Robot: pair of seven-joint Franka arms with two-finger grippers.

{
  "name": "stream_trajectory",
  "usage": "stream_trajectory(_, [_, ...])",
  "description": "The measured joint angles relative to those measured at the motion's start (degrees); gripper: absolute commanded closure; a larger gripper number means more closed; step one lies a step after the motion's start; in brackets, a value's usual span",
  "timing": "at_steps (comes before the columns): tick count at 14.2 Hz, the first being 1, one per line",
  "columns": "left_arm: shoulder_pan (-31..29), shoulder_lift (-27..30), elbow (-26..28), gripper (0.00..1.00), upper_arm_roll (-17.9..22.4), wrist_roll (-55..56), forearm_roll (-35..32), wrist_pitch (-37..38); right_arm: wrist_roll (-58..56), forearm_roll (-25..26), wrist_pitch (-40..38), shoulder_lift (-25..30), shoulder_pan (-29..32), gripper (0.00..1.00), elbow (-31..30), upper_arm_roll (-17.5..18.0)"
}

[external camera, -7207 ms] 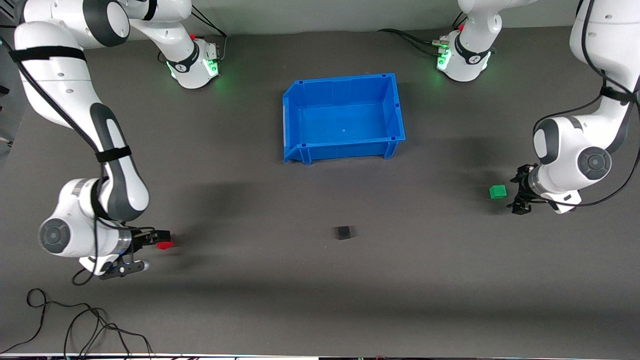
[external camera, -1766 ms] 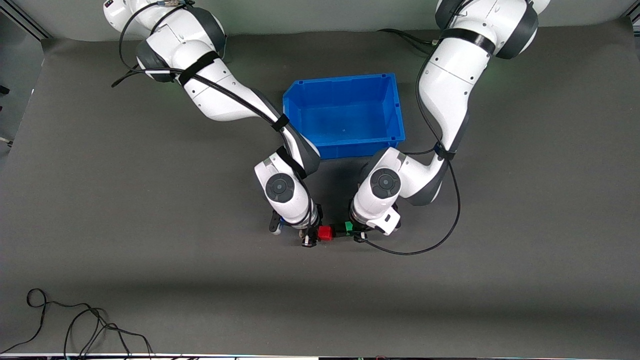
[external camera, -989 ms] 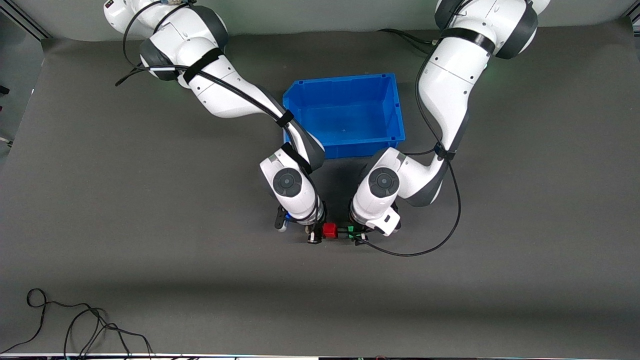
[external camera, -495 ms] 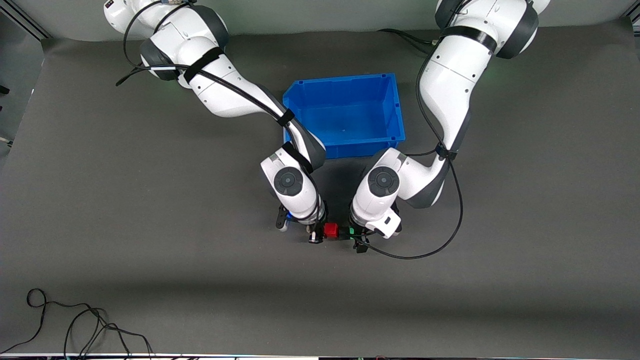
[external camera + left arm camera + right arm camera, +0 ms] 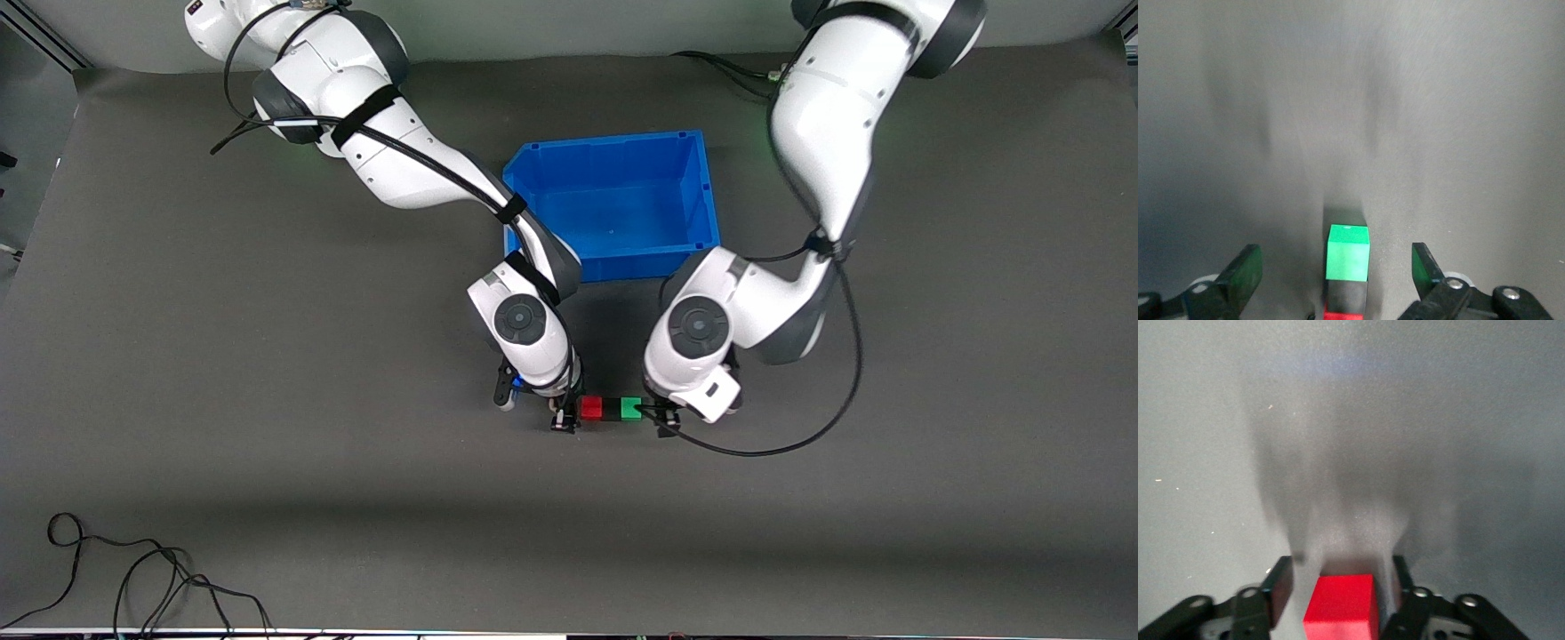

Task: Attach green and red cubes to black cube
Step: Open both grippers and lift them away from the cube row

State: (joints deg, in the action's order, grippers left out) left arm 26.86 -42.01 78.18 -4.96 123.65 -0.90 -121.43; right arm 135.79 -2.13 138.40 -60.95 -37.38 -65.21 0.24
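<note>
A: Where are the cubes?
B: Red cube (image 5: 590, 407), black cube (image 5: 611, 410), green cube (image 5: 631, 408) joined in a row, nearer the camera than the blue bin (image 5: 518, 183).
A: Grippers?
B: Left gripper (image 5: 1337, 280) spread wide, clear of green; right gripper (image 5: 1341, 587) parted around red, not pinching

Bright red cube (image 5: 590, 407), matte black cube (image 5: 1346, 296), bright green cube (image 5: 630, 407); blue bin (image 5: 523, 173); plain dark grey, perhaps charcoal, table (image 5: 267, 356).

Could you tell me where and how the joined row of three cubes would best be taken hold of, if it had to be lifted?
Probably the black cube in the middle, from straight above, closing on its two free side faces: the red cube and green cube cover its other sides. The left claw stands open at the green end, and the right claw flanks the red end.
</note>
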Motion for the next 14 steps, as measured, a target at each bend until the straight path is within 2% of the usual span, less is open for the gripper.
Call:
stream_trajectory(3, [-3.31, 4.85, 0.79, 0.0, -0.02, -9.65, 0.6, 7.25, -0.15, 0.13, -0.86, 0.47, 0.22, 0.0, 1.3, -0.26])
stream_trajectory(6, [-8.52, 9.53, 4.82, 0.0, 0.13, -26.0, 0.65, 10.61, -5.37, 0.22, -8.58, 4.6, 1.4, 0.0, 3.33, -0.59])
stream_trajectory(8, [-13.0, 12.57, 6.87, 0.0, 0.3, -39.96, 0.47, 14.29, -11.86, -0.08, -15.72, 9.51, 3.32, 0.0, 3.89, -0.59])
stream_trajectory(11, [-18.42, 16.78, 10.21, 0.0, 0.45, -59.93, -2.24, 16.15, -26.3, -4.71, -28.57, 17.84, 8.63, 0.0, 4.13, -0.54])
stream_trajectory(14, [-22.13, 24.55, 20.19, 0.0, 0.52, -76.5, -5.93, 12.58, -42.33, -7.51, -42.48, 25.73, 15.07, 0.0, 4.21, -0.5])
